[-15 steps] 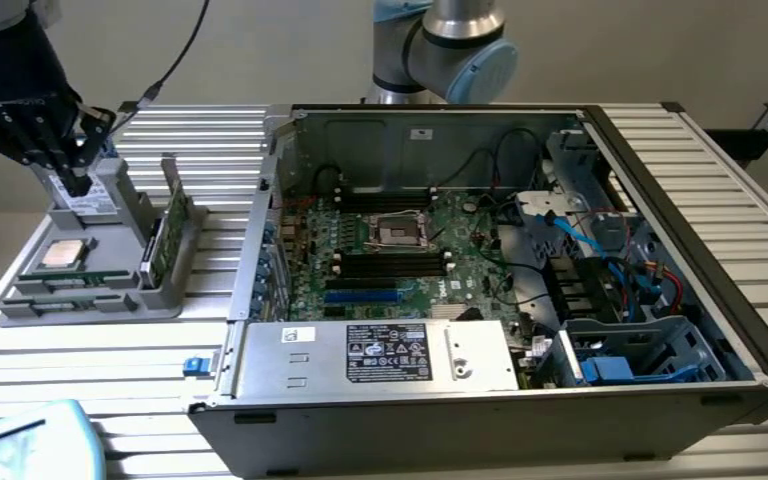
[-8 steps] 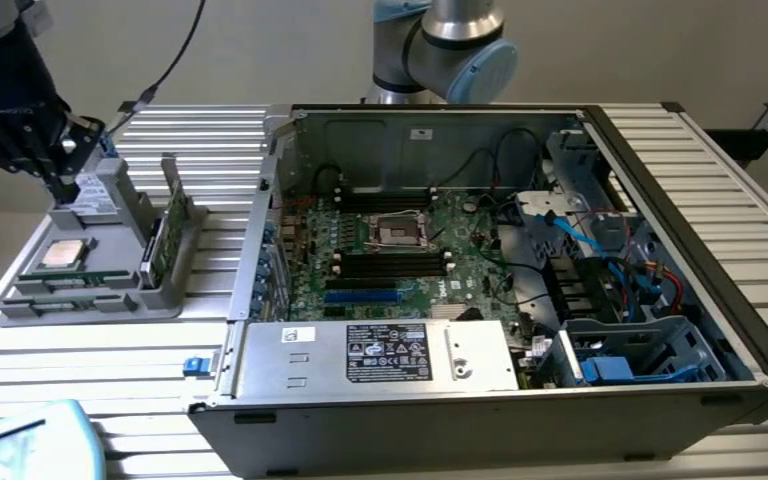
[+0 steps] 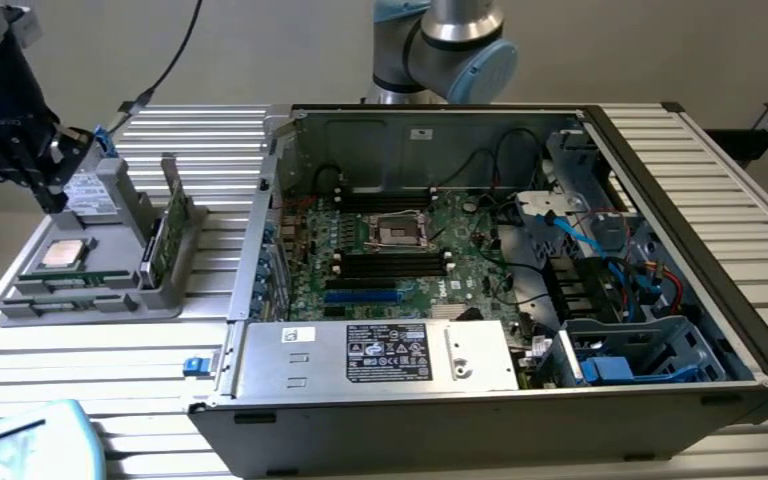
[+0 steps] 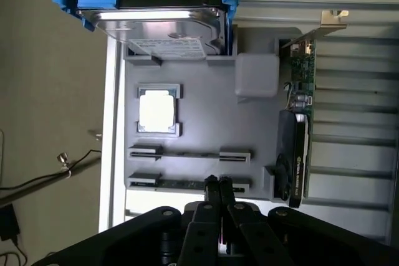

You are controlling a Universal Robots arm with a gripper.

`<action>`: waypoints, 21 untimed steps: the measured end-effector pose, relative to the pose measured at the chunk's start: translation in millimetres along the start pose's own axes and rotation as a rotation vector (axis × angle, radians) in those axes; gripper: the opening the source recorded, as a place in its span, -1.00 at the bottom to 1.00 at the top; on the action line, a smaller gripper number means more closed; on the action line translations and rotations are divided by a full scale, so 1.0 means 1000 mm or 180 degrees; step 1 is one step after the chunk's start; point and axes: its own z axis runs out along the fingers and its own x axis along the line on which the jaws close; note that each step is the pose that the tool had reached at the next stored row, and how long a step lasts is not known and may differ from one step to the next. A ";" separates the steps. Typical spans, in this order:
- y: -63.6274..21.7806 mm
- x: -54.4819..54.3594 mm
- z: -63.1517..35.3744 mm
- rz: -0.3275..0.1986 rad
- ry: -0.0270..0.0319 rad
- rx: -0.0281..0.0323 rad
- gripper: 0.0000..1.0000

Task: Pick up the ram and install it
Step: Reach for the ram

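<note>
The ram (image 4: 181,184) is a thin green stick lying edge-up in a slot of the grey holder tray (image 4: 206,123). In the exterior view it sits along the tray's front edge (image 3: 77,284). My gripper (image 4: 218,184) hovers high above the tray with its black fingertips (image 4: 212,186) pressed together, not yet at the ram and holding nothing. In the exterior view the gripper (image 3: 51,195) hangs over the tray's far side, at that view's left. The open computer case (image 3: 704,250) shows the motherboard's long black sockets (image 3: 384,262).
On the tray are a silver processor chip (image 4: 159,110), a hard drive with blue rails (image 4: 159,23) and an upright graphics card (image 4: 299,154). Inside the case are a power supply (image 3: 384,355), cables and a drive cage (image 3: 624,360). A cable (image 3: 177,50) hangs near the arm.
</note>
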 end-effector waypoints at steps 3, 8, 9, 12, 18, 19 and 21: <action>-0.0031 0.003 0.0020 -0.0003 0.0018 0.0000 -0.80; -0.0090 0.007 0.0048 -0.0011 0.0042 -0.0001 -0.80; -0.0106 0.007 0.0050 -0.0012 0.0044 -0.0001 -0.80; -0.0157 0.009 0.0055 -0.0017 0.0049 0.0000 -0.80; -0.0280 0.011 0.0075 -0.0032 0.0059 0.0001 -0.80; -0.0302 0.012 0.0079 -0.0035 0.0061 0.0001 -0.80; -0.0349 0.012 0.0090 -0.0042 0.0064 0.0001 -0.80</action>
